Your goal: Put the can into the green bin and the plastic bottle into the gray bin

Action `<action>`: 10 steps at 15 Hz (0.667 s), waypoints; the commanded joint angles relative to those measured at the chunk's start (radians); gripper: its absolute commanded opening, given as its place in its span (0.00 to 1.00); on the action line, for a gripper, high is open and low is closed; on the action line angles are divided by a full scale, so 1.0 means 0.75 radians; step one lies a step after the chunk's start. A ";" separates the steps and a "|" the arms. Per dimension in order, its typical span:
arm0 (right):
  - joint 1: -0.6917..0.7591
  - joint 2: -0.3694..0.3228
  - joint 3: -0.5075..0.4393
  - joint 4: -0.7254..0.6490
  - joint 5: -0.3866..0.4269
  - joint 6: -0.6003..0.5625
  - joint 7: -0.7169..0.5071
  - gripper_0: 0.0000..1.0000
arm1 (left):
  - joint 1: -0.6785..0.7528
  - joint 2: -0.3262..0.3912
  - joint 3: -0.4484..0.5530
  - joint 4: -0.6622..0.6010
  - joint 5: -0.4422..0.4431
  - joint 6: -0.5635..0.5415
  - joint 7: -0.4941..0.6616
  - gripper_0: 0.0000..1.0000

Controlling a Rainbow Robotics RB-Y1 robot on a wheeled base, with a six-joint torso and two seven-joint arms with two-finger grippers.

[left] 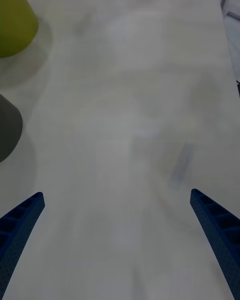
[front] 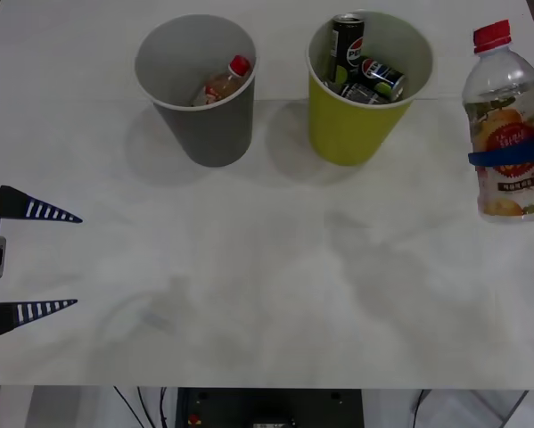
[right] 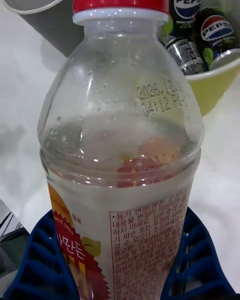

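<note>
The plastic bottle with its red cap and orange label is held up in the air over the table's far right, and my right gripper is shut on its labelled middle. In the right wrist view the bottle rises between the blue fingers. Black Pepsi cans lie inside the green bin, just left of the bottle. The gray bin stands left of the green one. My left gripper hangs open over the table's left edge, holding nothing.
A peach-orange bottle with a red cap lies inside the gray bin. The left wrist view shows bare white table past the open fingers, with the green bin and gray bin at its edge.
</note>
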 commanded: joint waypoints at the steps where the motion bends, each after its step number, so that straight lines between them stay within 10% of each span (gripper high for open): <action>1: -0.205 -0.022 0.135 0.008 0.018 -0.009 0.000 0.00 | 0.000 0.000 0.000 0.000 0.000 0.000 0.000 1.00; 6: -0.749 0.066 0.534 0.143 0.108 -0.042 0.002 0.00 | 0.000 0.000 0.000 0.000 0.000 0.000 0.000 1.00; 10: -1.066 0.313 0.718 0.305 0.344 -0.175 0.002 0.00 | 0.000 0.000 0.000 0.000 0.000 0.000 0.000 1.00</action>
